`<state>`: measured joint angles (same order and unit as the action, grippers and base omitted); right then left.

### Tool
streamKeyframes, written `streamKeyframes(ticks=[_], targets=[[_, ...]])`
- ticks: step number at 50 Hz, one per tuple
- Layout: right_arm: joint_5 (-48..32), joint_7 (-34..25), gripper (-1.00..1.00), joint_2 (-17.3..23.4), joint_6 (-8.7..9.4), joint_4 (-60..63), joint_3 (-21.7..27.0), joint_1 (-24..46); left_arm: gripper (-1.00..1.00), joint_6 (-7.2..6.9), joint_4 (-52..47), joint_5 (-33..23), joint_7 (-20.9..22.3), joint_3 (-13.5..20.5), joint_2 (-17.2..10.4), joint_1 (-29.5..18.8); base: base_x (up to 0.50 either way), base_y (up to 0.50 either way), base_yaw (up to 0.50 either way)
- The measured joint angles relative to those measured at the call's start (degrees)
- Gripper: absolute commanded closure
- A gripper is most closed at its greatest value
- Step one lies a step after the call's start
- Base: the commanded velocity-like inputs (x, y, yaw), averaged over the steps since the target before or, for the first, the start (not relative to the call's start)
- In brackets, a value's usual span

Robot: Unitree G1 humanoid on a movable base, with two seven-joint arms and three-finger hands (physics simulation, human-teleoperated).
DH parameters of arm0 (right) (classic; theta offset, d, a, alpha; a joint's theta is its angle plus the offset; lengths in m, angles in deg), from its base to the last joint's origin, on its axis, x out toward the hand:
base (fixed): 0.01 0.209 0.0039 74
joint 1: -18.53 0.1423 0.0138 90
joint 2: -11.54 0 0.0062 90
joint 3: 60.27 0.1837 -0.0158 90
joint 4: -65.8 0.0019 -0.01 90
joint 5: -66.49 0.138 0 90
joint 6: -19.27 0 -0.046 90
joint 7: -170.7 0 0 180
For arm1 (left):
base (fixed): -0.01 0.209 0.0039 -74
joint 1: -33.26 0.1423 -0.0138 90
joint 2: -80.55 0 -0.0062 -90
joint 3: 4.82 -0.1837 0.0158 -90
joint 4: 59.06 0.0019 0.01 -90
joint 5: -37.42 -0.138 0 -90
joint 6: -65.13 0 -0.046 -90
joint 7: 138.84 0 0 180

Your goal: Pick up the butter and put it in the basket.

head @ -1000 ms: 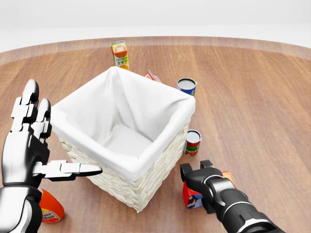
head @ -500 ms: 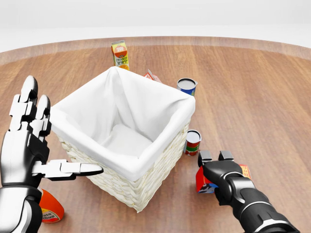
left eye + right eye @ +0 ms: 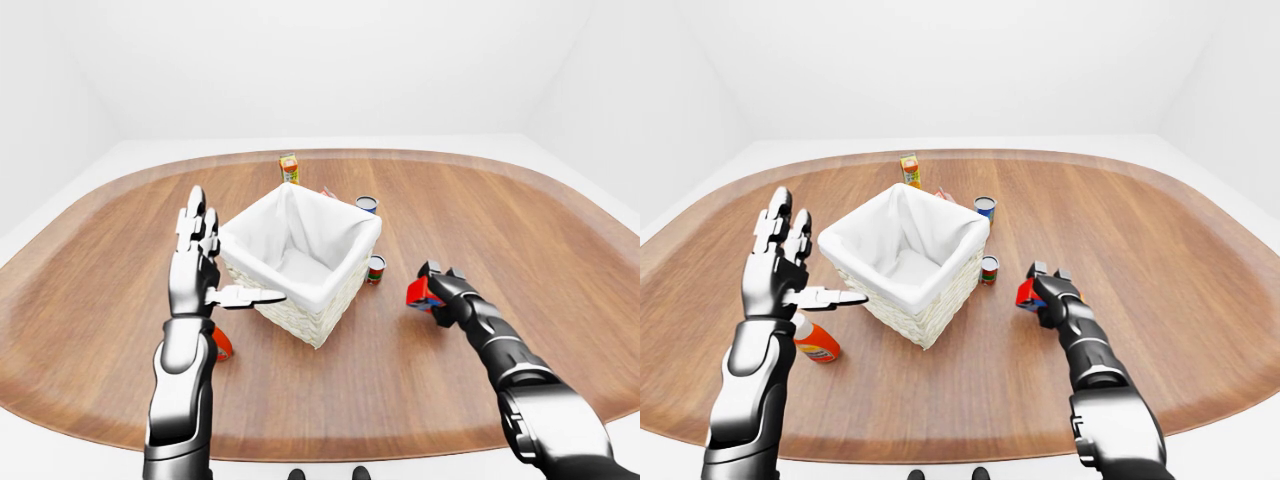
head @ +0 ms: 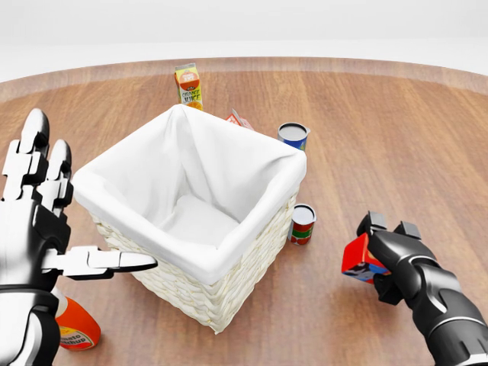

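Observation:
The butter (image 4: 357, 261), a small red and blue box, is in my right hand (image 4: 383, 255), whose fingers close round it. The hand holds it just above the wooden table, right of the basket in the head view. The basket (image 4: 245, 276) is square white wicker with a white cloth liner and stands in the middle of the view. Its inside looks empty. My left hand (image 4: 72, 217) is open with fingers spread, just left of the basket's left corner and not touching it.
An orange juice carton (image 4: 188, 85), a red pack (image 4: 239, 120) and a blue can (image 4: 293, 135) stand above the basket. A red and green can (image 4: 303, 223) stands at its right side. An orange bottle (image 4: 75, 324) lies at the bottom left. The table's rim (image 3: 560, 395) curves across the far side.
My right hand has carried the butter box to the right and slightly up, away from the basket's lower corner. My left hand has drifted a little to the left.

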<state>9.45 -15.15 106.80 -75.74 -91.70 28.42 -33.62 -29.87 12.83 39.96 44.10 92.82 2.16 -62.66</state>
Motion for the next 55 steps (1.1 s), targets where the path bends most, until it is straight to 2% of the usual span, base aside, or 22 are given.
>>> streamKeyframes(ticks=[13,29,42,55], targets=[[12.44,-9.6,1.0,1.89,0.0,14.76,4.54,1.23,-1.0,0.0,-0.62,0.11,0.02,0.13,-0.12,-0.21,0.0,0.0,0.0],[22.85,-17.09,1.0,0.3,0.0,33.64,6.24,7.07,-1.0,0.0,-1.17,0.2,0.04,0.27,-0.13,-0.1,0.0,0.0,0.0],[26.22,-20.1,1.0,-2.23,0.41,43.3,5.63,11.7,-1.0,0.0,-1.41,0.43,0.02,0.52,-0.17,0.05,0.0,0.0,0.0],[31.61,-18.75,1.0,-6.95,2.13,42.92,4.27,16.63,-1.0,0.0,-1.65,0.53,-0.04,0.61,-0.16,0.22,0.0,0.0,0.0]])
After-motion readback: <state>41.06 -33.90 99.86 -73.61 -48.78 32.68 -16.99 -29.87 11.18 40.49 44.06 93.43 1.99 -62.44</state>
